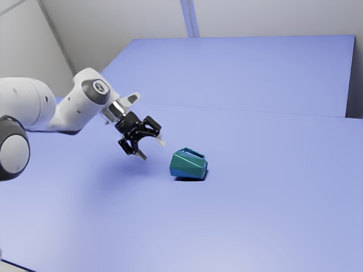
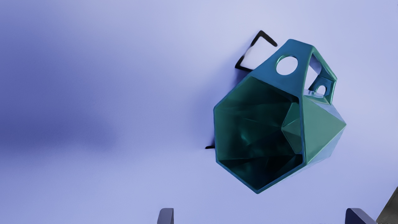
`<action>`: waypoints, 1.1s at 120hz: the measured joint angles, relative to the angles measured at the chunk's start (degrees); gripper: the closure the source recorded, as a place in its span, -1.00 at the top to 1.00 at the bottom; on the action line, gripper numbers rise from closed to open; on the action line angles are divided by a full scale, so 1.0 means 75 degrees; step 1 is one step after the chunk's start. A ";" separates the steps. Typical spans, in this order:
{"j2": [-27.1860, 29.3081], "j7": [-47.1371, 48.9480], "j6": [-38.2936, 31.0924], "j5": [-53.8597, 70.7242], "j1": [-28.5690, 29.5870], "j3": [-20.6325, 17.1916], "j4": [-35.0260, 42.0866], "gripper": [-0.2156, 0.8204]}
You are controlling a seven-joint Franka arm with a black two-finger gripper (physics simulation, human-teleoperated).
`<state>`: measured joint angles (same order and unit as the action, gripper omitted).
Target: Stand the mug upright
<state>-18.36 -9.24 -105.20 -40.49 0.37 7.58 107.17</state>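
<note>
Exterior view: you have one teal faceted mug [image 1: 189, 165] lying on its side on the blue-violet worktop [image 1: 255, 209], out in the middle stretch, well in from the far edge and its two far corners. It is tipped over, not standing on its base, with its single handle [image 2: 298, 49] on the upper side. Your one white arm [image 1: 74, 110] reaches in from the exterior view's left, and its black gripper [image 1: 153, 151] hangs above the worktop on that same side of the mug, near it but not touching.

Your hand is released: the two fingers [image 2: 167, 217] stand wide apart, and they have nothing pinched between them. You can see both fingertips in the wrist view as well, one to each side, with the mug ahead of them.

For containers, count one, the mug. Its angular mouth is turned toward your wrist camera, so you look straight in at bare green inner walls [image 2: 248, 124]; the deeper part is quite dark, so you can't be sure of what the bottom holds. You can count two round holes in the handle, and beside it a dark, bent outline [image 2: 256, 39] on the worktop, probably a marking.
</note>
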 joint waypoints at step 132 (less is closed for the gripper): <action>-0.1179 -0.0079 -0.0712 -0.1964 -0.0176 -0.0753 -0.0674 -0.51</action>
<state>-27.20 -9.83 -110.54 -55.22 -0.95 1.93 102.11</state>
